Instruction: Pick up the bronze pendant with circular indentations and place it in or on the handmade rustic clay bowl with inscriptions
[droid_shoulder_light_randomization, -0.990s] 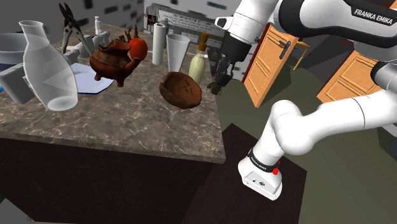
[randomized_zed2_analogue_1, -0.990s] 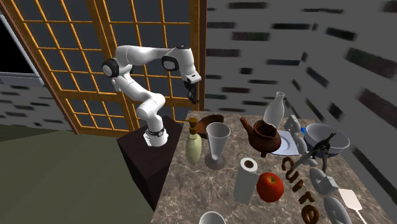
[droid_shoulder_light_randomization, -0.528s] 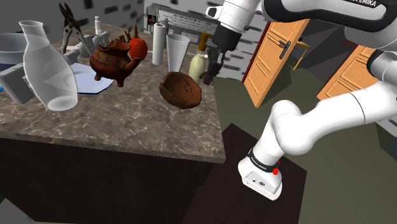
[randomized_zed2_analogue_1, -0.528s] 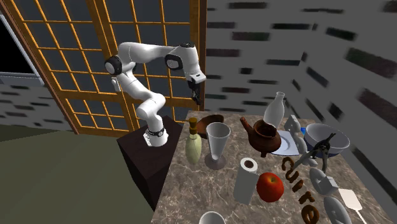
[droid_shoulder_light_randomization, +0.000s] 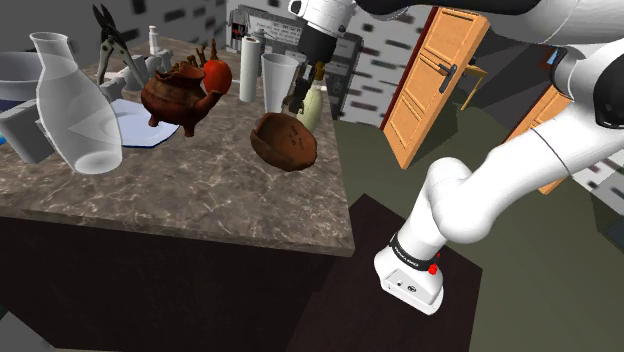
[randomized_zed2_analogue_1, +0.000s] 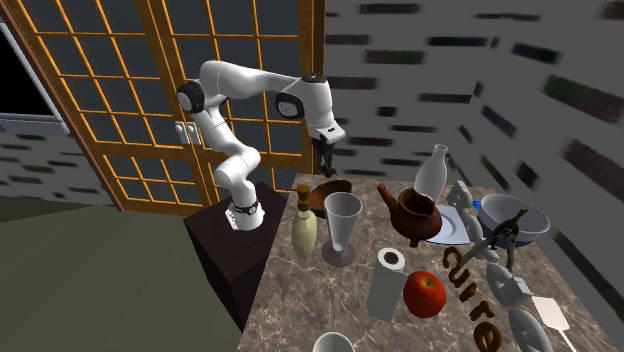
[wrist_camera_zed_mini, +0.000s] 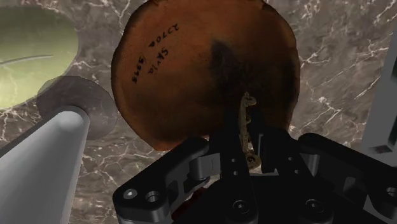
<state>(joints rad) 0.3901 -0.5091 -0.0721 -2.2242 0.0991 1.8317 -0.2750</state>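
Observation:
My black gripper (wrist_camera_zed_mini: 247, 145) is shut on the bronze pendant (wrist_camera_zed_mini: 244, 122), a thin disc seen edge-on between the fingers. Directly beneath it lies the brown clay bowl (wrist_camera_zed_mini: 191, 63), with inscribed letters on its inner wall. In the shoulder view the gripper (droid_shoulder_light_randomization: 298, 98) hangs a little above the bowl (droid_shoulder_light_randomization: 283, 142), near the marble table's right edge. The second exterior view has the gripper (randomized_zed2_analogue_1: 326, 166) over the bowl (randomized_zed2_analogue_1: 327, 194) at the table's far end.
A pale green bottle (droid_shoulder_light_randomization: 312, 102) and a glass goblet (droid_shoulder_light_randomization: 278, 80) stand close behind the bowl. Further along the marble table (droid_shoulder_light_randomization: 200, 190) are a brown teapot (droid_shoulder_light_randomization: 180, 95), a red apple (droid_shoulder_light_randomization: 217, 75), a paper roll (droid_shoulder_light_randomization: 250, 66) and a tall glass vase (droid_shoulder_light_randomization: 75, 100).
The arm has swung toward the shoulder view's left, carrying the gripper from beyond the table's edge to above the bowl. The fingers stayed shut.

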